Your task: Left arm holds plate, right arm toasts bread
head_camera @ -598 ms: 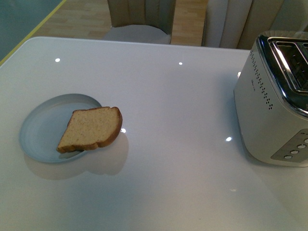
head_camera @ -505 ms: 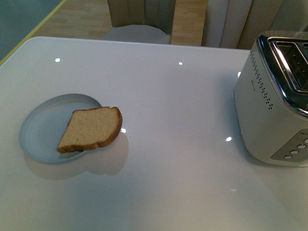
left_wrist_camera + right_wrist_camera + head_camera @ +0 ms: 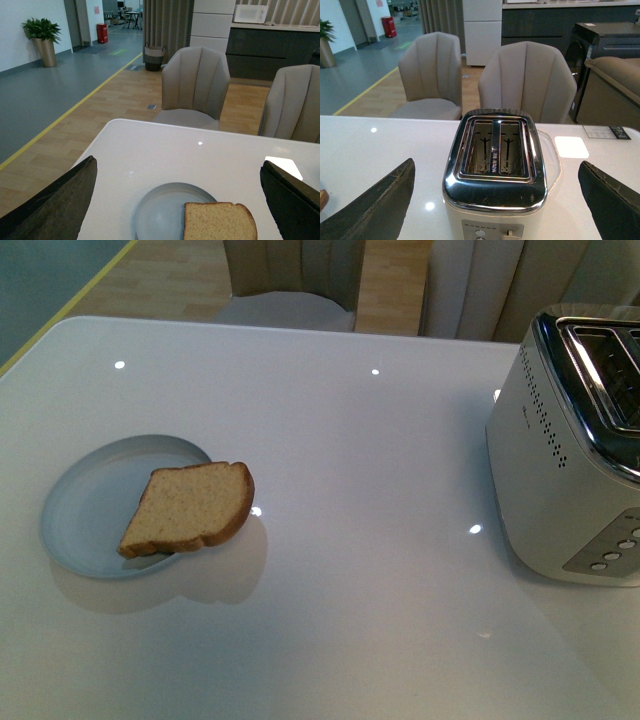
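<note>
Blue-grey and round, the plate (image 3: 90, 505) sits on the left part of the glossy white table (image 3: 360, 440). On its right side lies the bread (image 3: 190, 508), a single brown-crusted slice. The squared end of the slice rests on the plate, and its rounded end reaches past the rim over the bare tabletop. No arm shows in the front view. In the left wrist view, the left gripper (image 3: 178, 164) stands wide open and has hold of nothing. Its two dark fingers (image 3: 55, 205) sit at the outer edges of the picture. The plate and the slice lie on the table in the gap between those fingers, clear of both, and the slice is nearer the finger on its overhanging side. The middle of the table carries only glints of ceiling light. Well apart from the plate, at the right edge of the front view, stands a silver toaster (image 3: 560, 470) with a chrome top and a row of buttons (image 3: 615, 550) on its near face. The right gripper (image 3: 496, 165) is likewise spread wide and grips nothing. The toaster stands squarely between and beyond its fingers (image 3: 375, 205), touching neither, and both slots (image 3: 494, 150) are open and unfilled. The bread is nowhere near these jaws.
</note>
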`<act>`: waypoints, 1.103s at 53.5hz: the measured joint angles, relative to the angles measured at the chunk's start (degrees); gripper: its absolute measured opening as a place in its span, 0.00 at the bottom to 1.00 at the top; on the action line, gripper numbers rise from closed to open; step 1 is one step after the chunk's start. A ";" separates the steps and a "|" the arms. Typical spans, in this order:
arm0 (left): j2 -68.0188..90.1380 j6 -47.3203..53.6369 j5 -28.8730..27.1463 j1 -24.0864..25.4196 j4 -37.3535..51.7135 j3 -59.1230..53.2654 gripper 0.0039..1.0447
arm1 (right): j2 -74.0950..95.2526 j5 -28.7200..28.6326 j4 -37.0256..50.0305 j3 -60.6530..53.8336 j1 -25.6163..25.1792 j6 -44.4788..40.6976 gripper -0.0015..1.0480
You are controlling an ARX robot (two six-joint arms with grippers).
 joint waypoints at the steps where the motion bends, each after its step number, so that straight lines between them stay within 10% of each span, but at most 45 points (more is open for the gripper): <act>1: 0.02 -0.04 0.07 0.00 -0.02 0.00 0.93 | 0.00 0.00 0.00 0.00 0.00 0.00 0.92; 9: 12.11 -15.26 20.28 3.61 -17.94 7.30 0.93 | -0.02 -0.11 0.00 0.00 0.00 0.00 0.92; 19: 29.66 -20.15 27.36 7.19 -8.85 12.44 0.93 | 0.00 0.02 0.00 0.00 0.02 -0.02 0.92; 34: 67.43 -12.28 26.69 13.42 9.53 22.97 0.93 | 0.00 0.02 0.00 0.00 0.02 -0.02 0.92; 59: 113.33 -1.81 18.03 15.02 16.35 44.70 0.93 | 0.00 0.00 0.00 0.00 0.02 0.00 0.92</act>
